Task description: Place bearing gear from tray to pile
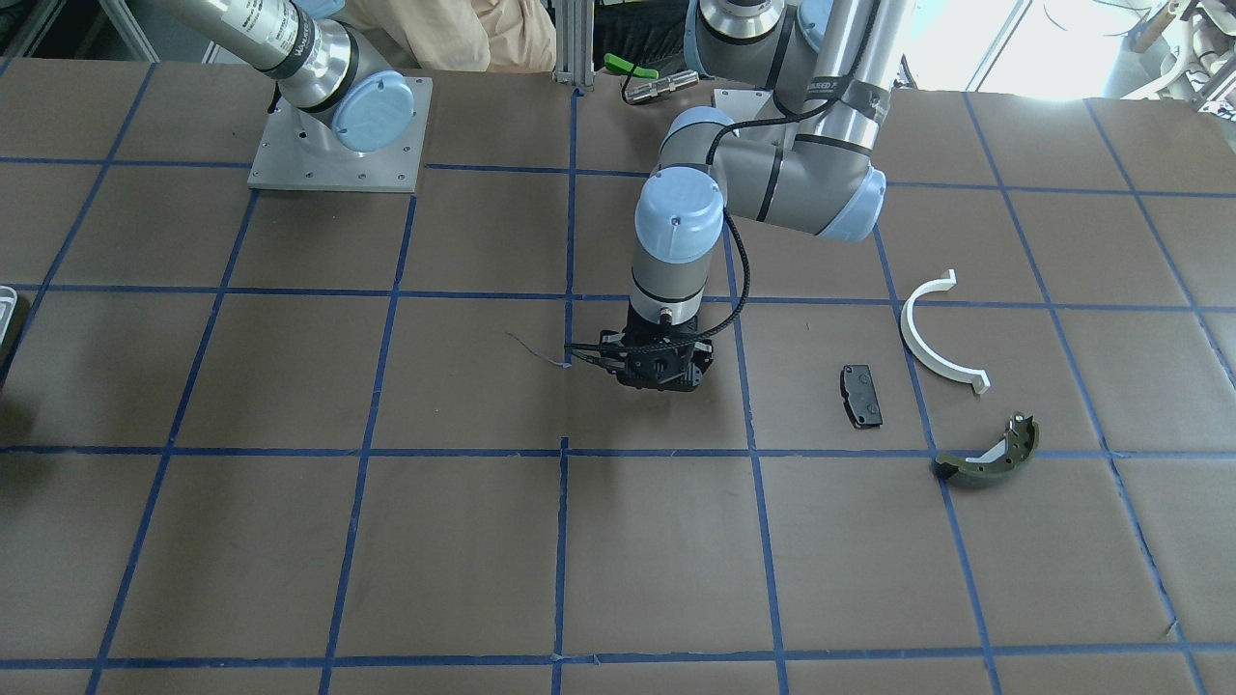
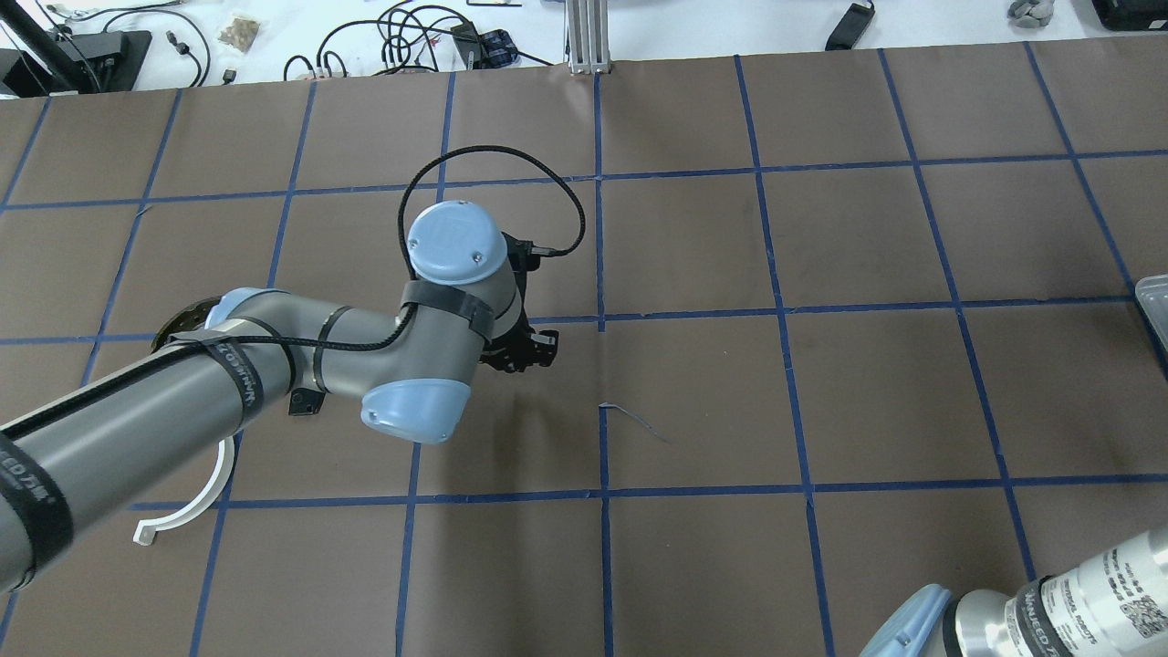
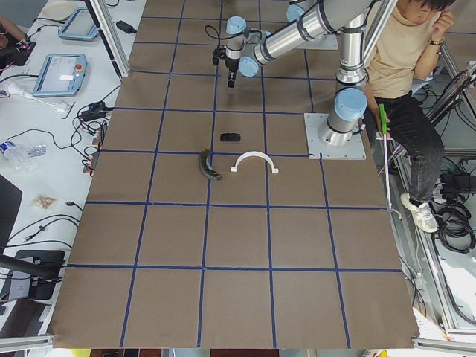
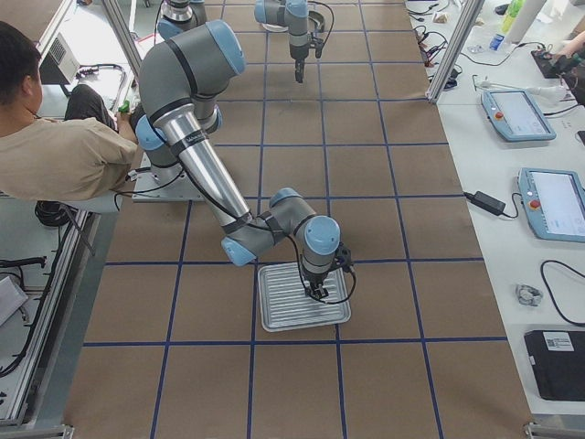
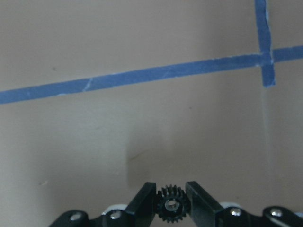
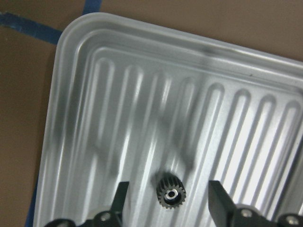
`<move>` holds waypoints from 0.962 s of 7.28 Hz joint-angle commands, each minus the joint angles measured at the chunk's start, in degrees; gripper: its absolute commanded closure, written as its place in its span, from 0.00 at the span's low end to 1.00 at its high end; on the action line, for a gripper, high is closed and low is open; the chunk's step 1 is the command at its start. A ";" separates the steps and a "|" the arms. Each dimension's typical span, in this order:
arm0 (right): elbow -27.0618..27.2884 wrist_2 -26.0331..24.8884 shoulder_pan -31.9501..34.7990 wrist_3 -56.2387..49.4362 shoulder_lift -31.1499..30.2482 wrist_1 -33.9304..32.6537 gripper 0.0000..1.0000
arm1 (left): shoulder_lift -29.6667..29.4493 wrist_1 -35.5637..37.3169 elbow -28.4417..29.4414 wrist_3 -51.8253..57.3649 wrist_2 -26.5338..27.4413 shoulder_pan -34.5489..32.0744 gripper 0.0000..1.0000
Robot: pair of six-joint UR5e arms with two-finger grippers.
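Note:
My left gripper is shut on a small black bearing gear and holds it over bare brown table near the centre. The pile lies off to its side: a black pad, a white half-ring and an olive brake shoe. My right gripper is open, low over the ribbed grey tray. A second black gear lies in the tray between its fingers. The exterior right view shows this gripper on the tray.
The table is brown paper with a blue tape grid. A tape cross lies ahead of the left gripper. A person sits behind the robot bases. Only a sliver of the tray shows at the overhead view's right edge.

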 commanded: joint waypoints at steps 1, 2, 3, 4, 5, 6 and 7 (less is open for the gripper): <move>0.01 -0.18 -0.41 0.01 0.84 0.03 0.41 | 3.45 -9.86 0.53 8.27 1.87 11.52 1.00; 0.01 -1.74 -0.59 0.09 0.67 0.20 0.61 | 3.63 -10.07 0.53 12.93 2.41 15.75 1.00; 0.01 -1.93 -0.59 0.27 0.67 0.81 0.70 | 3.63 -9.90 0.71 18.46 4.24 20.15 1.00; 0.09 -2.02 -0.59 0.27 0.84 0.82 0.74 | 3.46 -10.07 0.27 22.25 5.39 24.19 1.00; 0.18 -2.20 -0.59 0.88 1.11 0.82 0.80 | 2.68 -9.55 0.44 28.12 5.32 27.80 1.00; 0.27 -2.11 -0.59 1.41 0.93 0.90 0.88 | 1.89 -9.46 0.45 32.62 5.31 31.32 1.00; 0.10 -2.28 -0.59 2.54 -0.29 2.12 0.89 | 1.79 -9.46 -0.16 37.27 5.23 33.09 1.00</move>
